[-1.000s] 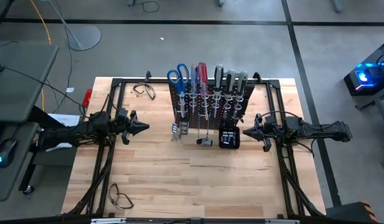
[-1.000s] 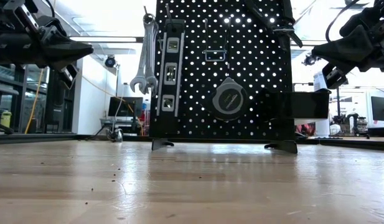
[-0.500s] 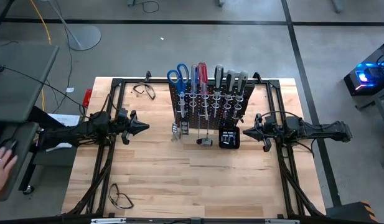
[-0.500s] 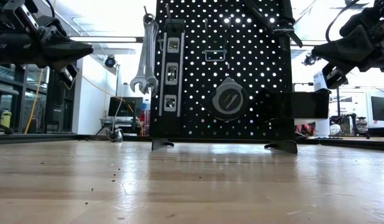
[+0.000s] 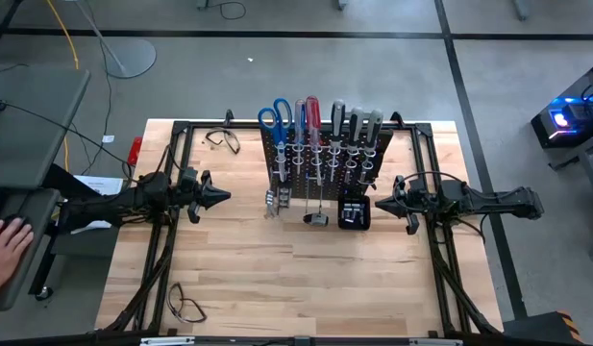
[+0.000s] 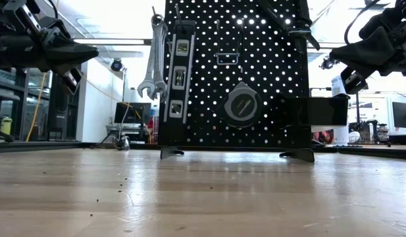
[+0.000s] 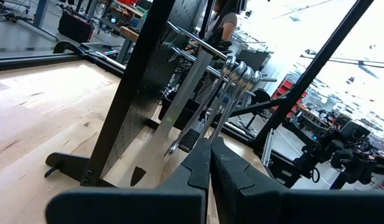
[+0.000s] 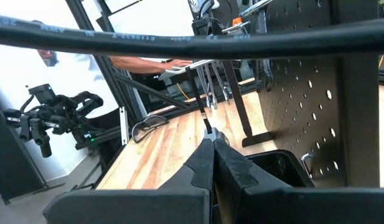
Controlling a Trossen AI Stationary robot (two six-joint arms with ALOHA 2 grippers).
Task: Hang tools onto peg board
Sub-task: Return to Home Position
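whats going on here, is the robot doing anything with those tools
Nothing is being handled. The left gripper and right gripper hover shut and empty either side of the black perforated peg board, apart from it. Blue-handled scissors, a red-handled screwdriver and silver wrenches hang on the board, so the hanging looks done. A small black box sits by the board's foot, and a person's hand rests on a desk off to the side.
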